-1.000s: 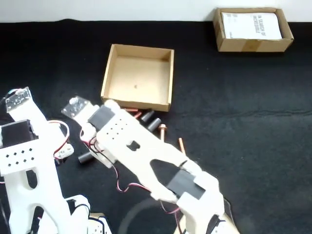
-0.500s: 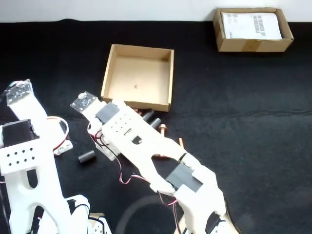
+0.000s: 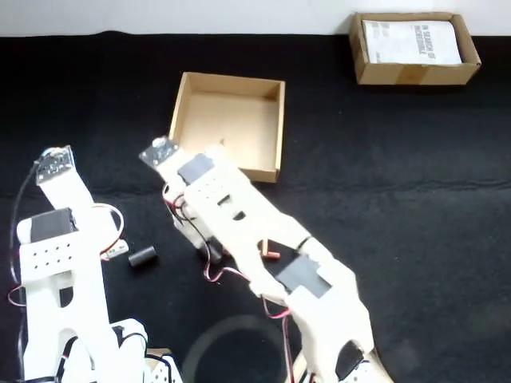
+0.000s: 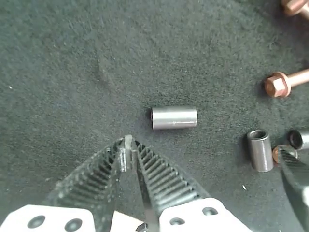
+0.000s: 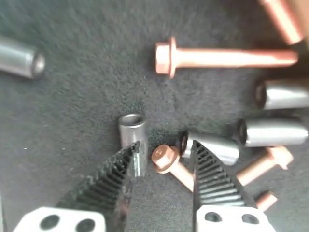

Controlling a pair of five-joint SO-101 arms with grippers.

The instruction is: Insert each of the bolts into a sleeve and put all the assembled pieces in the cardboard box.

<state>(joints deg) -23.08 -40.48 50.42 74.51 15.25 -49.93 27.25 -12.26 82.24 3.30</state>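
Note:
In the left wrist view my left gripper (image 4: 130, 145) hangs shut and empty just short of a grey sleeve (image 4: 174, 118) lying on its side. In the high view that sleeve (image 3: 142, 257) lies between the two arms. My right gripper (image 5: 164, 152) is open over the pile, its fingers either side of a copper bolt head (image 5: 163, 158). An upright sleeve (image 5: 133, 131) touches one fingertip. A long bolt (image 5: 222, 58) and more sleeves (image 5: 275, 131) lie close by. The open cardboard box (image 3: 227, 124) sits beyond the pile, which the right arm (image 3: 239, 231) covers from above.
A second cardboard box (image 3: 415, 48) holding a paper stands at the far right corner. The left arm (image 3: 56, 255) rises at the near left. More bolts (image 4: 285, 83) and an upright sleeve (image 4: 259, 150) lie beyond the lone sleeve. Black cloth covers the table.
The right arm has swung toward the cardboard box and now covers the bolts and sleeves in the high view. The left arm's wrist has shifted right, closer to the lone sleeve.

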